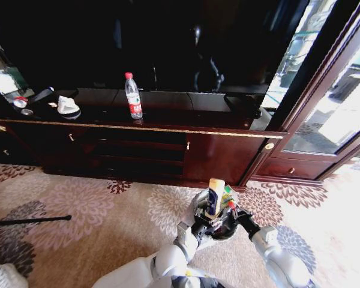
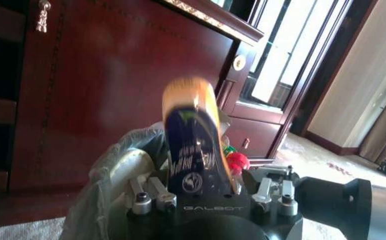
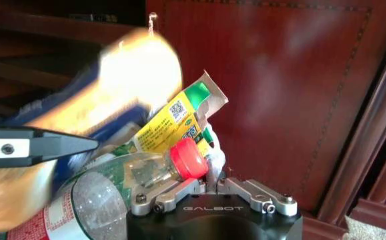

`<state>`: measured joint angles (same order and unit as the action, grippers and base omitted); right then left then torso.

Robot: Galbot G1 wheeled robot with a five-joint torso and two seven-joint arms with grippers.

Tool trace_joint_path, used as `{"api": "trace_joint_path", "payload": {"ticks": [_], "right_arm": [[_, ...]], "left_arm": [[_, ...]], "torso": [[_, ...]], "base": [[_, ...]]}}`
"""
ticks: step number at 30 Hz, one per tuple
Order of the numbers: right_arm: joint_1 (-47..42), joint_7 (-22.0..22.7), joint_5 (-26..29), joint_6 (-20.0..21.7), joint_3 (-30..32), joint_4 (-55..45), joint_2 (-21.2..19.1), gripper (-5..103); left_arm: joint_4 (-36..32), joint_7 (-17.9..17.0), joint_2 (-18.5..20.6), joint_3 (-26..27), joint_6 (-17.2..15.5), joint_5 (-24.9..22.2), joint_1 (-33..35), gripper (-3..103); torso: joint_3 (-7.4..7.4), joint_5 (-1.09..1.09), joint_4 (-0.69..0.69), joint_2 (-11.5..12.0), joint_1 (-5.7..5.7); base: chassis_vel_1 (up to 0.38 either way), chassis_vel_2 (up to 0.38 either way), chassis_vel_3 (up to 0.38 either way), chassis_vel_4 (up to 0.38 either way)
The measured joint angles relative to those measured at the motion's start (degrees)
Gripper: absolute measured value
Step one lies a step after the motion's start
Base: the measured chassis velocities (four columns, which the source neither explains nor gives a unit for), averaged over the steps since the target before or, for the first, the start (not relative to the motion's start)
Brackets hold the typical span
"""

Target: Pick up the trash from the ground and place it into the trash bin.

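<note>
low in the head view, just ahead of the robot's torso, both arms reach forward and meet over the trash bin [image 1: 219, 231], a small dark bucket standing on the patterned carpet [image 1: 96, 210]. its pale plastic liner [image 2: 106, 170] billows up around the rim in the left wrist view. the left gripper [image 1: 211, 211] is clamped on a yellow bottle [image 1: 215, 195] with a dark blue label, holding it upright above the bin mouth; in the left wrist view the bottle [image 2: 191, 140] stands straight up from between the fingers. the right gripper [image 1: 233, 215] sits just beside it on the bin's right side. in the right wrist view its fingers [image 3: 169, 194] lie close against the neck of a clear plastic bottle [image 3: 122, 185] with a red cap [image 3: 188, 159], but i cannot tell whether they grip it or only rest there. a green and yellow wrapper [image 3: 179, 117] pokes up just behind that bottle, touching it, and the yellow bottle [image 3: 92, 110] leans across the same pile, blurred.

beyond the bin runs a long dark red wooden cabinet [image 1: 222, 153] with a gilt edge and open shelves in its middle. on its glossy top stands a water bottle [image 1: 132, 96] with a red cap and red label, upright and well apart from the bin. farther left on the same top lie a white object [image 1: 67, 107] and a small can [image 1: 20, 102]. a thin black rod [image 1: 30, 221] lies on the carpet at the left edge. glass-fronted doors [image 1: 336, 108] rise at the far right.
</note>
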<state>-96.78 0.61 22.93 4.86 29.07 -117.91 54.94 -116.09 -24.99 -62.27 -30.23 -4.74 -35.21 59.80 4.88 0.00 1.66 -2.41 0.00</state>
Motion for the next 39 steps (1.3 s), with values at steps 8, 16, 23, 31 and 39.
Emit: {"api": "trace_joint_path", "payload": {"ticks": [8, 16, 23, 31, 39], "right_arm": [[0.1, -0.5, -0.1, -0.4, 0.3, 0.5, -0.1, 2], [0.4, -0.8, -0.3, -0.6, 0.2, 1.1, 0.1, 2], [0.5, -1.0, -0.4, -0.6, 0.2, 1.2, 0.1, 2], [0.4, 1.0, 0.2, 0.4, 1.1, 0.1, 0.4, 2], [1.1, 5.9, 2.8, 8.1, 3.7, -1.8, 0.9, 2]], "left_arm": [[-2.3, -0.6, 0.4, 0.0, -0.3, 0.0, 1.6, 99], [-4.9, -2.2, 0.1, 3.4, -0.6, -1.4, 2.7, 100], [-8.6, -4.1, 0.0, 9.5, -1.8, -6.6, 2.0, 100], [-13.3, -11.4, 0.1, 15.8, -5.4, -7.8, 3.1, 100], [-14.2, -7.6, 2.4, 28.7, -10.7, -7.8, 10.0, 100]], "torso": [[0.0, 0.0, 0.0, 0.0, 0.0], [0.0, -0.01, 0.0, 0.0, 0.0], [0.0, -0.01, 0.0, 0.0, 0.0], [0.0, -0.01, 0.0, 0.0, 0.0], [0.0, 0.01, 0.0, 0.0, 0.0]], "base": [[0.0, 0.0, 0.0, 0.0], [0.0, 0.0, 0.0, 0.0], [0.0, 0.0, 0.0, 0.0], [0.0, 0.0, 0.0, 0.0], [0.0, 0.0, 0.0, 0.0]]}}
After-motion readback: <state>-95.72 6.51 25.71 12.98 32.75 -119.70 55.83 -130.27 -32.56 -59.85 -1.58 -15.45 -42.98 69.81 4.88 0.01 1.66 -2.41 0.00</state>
